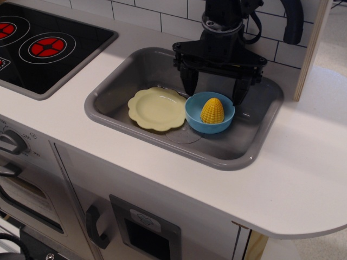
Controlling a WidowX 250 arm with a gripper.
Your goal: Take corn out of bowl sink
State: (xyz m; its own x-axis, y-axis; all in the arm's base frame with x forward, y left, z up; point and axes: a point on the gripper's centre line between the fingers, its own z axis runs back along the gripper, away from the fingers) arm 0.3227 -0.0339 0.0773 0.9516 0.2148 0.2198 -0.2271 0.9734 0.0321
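Hovering spread-jawed behind the bowl point(210, 112) in the sink point(135, 65), your gripper point(215, 89) risks clipping the rim and tipping it, since the corn point(212, 110) sits forward of the fingers.

A white counter point(303, 179) is seen spreading across the near right, its corner rounded. A black stovetop point(43, 49) with red burner rings is set in at far left. White tiled wall point(162, 16) is laid along the back. Cabinet fronts point(108, 216) with dark handles are shown below, near left.
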